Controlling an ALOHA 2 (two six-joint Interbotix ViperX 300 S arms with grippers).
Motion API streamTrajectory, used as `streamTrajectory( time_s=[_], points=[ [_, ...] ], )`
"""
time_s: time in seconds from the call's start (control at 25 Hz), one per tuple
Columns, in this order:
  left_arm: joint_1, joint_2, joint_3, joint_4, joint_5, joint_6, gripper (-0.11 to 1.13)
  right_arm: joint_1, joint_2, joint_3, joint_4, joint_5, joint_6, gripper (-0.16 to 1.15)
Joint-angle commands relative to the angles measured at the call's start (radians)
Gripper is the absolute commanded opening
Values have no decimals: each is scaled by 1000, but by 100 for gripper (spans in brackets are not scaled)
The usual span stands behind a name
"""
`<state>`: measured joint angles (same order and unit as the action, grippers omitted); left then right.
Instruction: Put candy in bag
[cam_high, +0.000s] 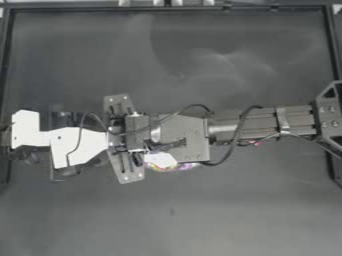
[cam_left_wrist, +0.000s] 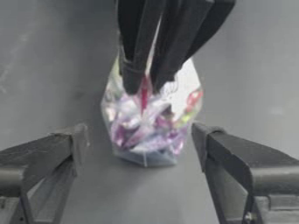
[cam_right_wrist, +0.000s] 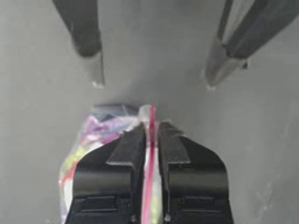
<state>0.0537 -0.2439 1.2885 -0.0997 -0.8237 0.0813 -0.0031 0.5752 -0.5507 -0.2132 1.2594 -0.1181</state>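
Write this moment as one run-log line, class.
right gripper: shut on bag seal strip | left gripper: open, facing bag | candy: not visible loose | surface: table

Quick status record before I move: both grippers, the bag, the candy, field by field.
right gripper: shut on the bag's pink-red seal strip, mid-table
left gripper: open, jaws either side of the bag, not touching it
bag: held upright by its top edge, colourful sweets inside
candy: loose piece not visible in any view
table: dark surface
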Motion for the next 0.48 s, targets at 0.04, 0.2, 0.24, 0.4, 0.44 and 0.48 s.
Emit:
streamTrajectory(
  time_s=[0.04,0.2,0.24,0.4,0.44,0.48],
  points=[
    [-8,21,-28,-6,-28,-2,100,2,-66,-3,2,-5,3,40],
    [-8,37,-34,-11,-51,-2,100,2,-86,26,2,-28,6,40],
    [-8,38,-34,-12,-58,-2,100,3,-95,40,2,-38,9,40],
    [-9,38,-40,-23,-67,-2,100,3,-117,77,2,-69,11,40],
    [-9,40,-46,-23,-66,-2,99,3,-118,81,2,-72,11,40],
    [-9,43,-52,-23,-66,-2,99,5,-120,84,3,-75,11,40]
  ],
)
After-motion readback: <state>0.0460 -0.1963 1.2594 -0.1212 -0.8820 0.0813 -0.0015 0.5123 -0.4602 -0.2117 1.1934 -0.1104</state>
